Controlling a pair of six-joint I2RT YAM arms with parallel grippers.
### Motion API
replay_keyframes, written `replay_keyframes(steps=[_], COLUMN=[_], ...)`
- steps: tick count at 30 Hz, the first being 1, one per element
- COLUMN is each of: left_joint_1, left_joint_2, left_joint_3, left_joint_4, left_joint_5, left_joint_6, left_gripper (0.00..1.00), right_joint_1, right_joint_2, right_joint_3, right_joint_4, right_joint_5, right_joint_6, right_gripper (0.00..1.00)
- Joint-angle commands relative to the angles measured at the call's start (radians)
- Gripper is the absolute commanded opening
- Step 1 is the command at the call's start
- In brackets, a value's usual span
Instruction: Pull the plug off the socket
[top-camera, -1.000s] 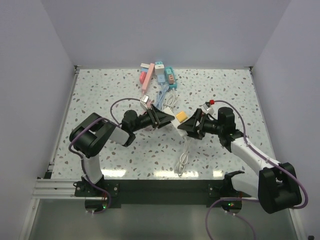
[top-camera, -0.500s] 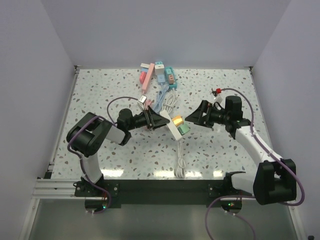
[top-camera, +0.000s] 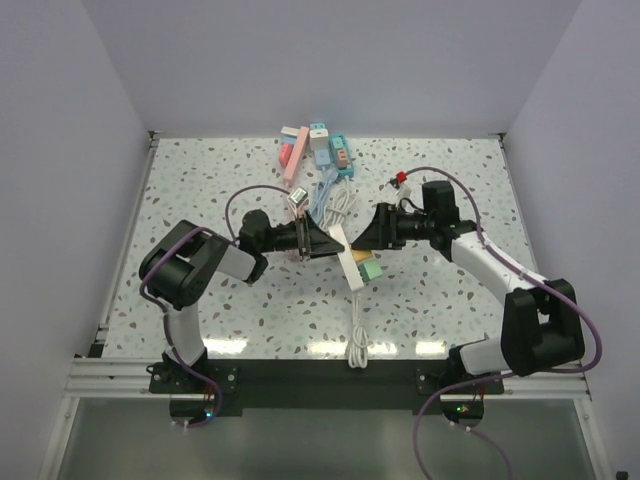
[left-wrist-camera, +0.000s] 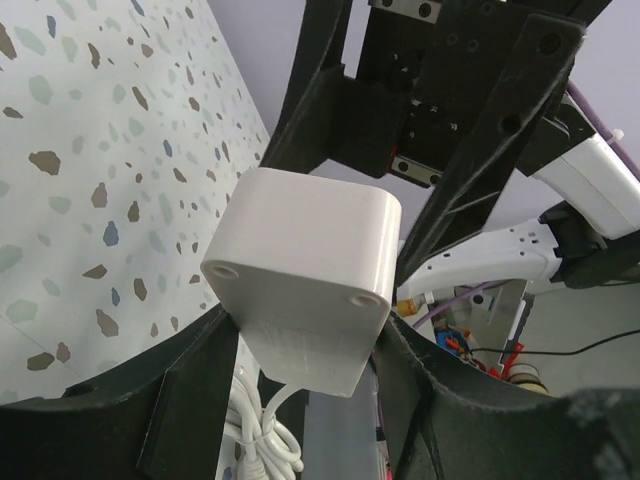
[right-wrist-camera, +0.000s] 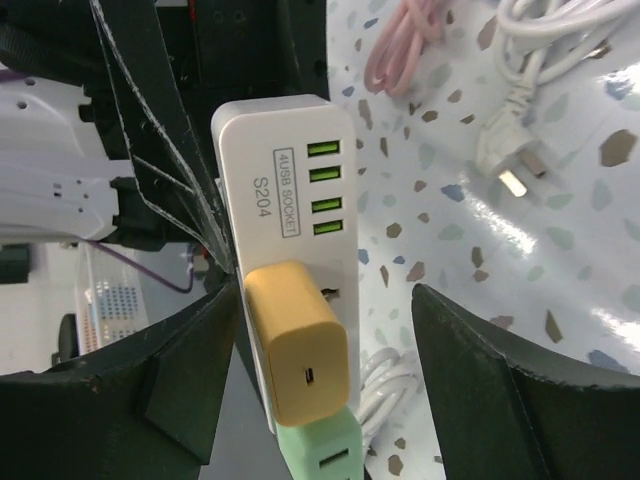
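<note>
A white socket strip (top-camera: 350, 263) is held up over mid-table with a yellow plug (top-camera: 357, 256) and a green plug (top-camera: 370, 270) seated in it. My left gripper (top-camera: 333, 241) is shut on the strip's end; in the left wrist view the white block (left-wrist-camera: 300, 280) sits clamped between the fingers (left-wrist-camera: 190, 390). My right gripper (top-camera: 370, 233) is open. In the right wrist view its jaws straddle the yellow plug (right-wrist-camera: 298, 350), which stands in the strip (right-wrist-camera: 285, 170) just above the green plug (right-wrist-camera: 325, 450). The left finger (right-wrist-camera: 185, 370) is close beside the plug; the right finger is well apart.
Several pink, teal and white adapters (top-camera: 315, 148) lie at the back. Coiled white and pink cables (top-camera: 338, 205) lie behind the strip, also in the right wrist view (right-wrist-camera: 515, 150). The strip's white cord (top-camera: 357, 335) runs to the front edge.
My right gripper drew back to the right half a second ago and has now come back left over the yellow plug. The left gripper has kept its hold on the strip.
</note>
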Motion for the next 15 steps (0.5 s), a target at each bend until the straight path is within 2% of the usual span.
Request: replay_keyframes(steps=[1, 4, 5, 8, 9, 10, 11, 12, 13, 15], left_joint_1=[-0.007, -0.007, -0.007, -0.007, -0.006, -0.007, -0.006, -0.006, -0.009, -0.014], left_joint_2=[0.005, 0.008, 0.01, 0.013, 0.016, 0.016, 0.018, 0.016, 0.016, 0.019], left_joint_3=[0.04, 0.038, 0.038, 0.03, 0.027, 0.026, 0.023, 0.02, 0.017, 0.018], left_joint_4=[0.178, 0.193, 0.195, 0.209, 0.222, 0.241, 0.253, 0.264, 0.281, 0.302], left_joint_5=[0.072, 0.078, 0.083, 0.083, 0.08, 0.075, 0.06, 0.05, 0.025, 0.004], left_joint_6=[-0.039, -0.047, -0.049, -0.053, -0.068, -0.075, -0.081, -0.094, -0.101, -0.118], left_gripper=[0.0, 0.0, 0.0, 0.0, 0.18, 0.26, 0.31, 0.42, 0.49, 0.58], right_joint_1=[0.023, 0.029, 0.031, 0.037, 0.038, 0.043, 0.049, 0.054, 0.06, 0.07], right_joint_2=[0.011, 0.008, 0.008, 0.008, 0.01, 0.011, 0.014, 0.019, 0.022, 0.033], right_joint_3=[0.027, 0.009, 0.003, -0.008, -0.011, -0.014, -0.019, -0.021, -0.024, -0.042], right_joint_4=[-0.001, 0.01, 0.01, 0.002, 0.001, 0.005, 0.007, 0.007, 0.018, 0.05], right_joint_5=[-0.087, -0.101, -0.101, -0.098, -0.101, -0.103, -0.106, -0.109, -0.11, -0.119], right_joint_6=[-0.032, -0.023, -0.02, -0.014, -0.01, -0.006, 0.003, 0.004, 0.012, 0.052], right_gripper=[0.72, 0.56, 0.38, 0.05, 0.01, 0.0, 0.0, 0.0, 0.0, 0.0])
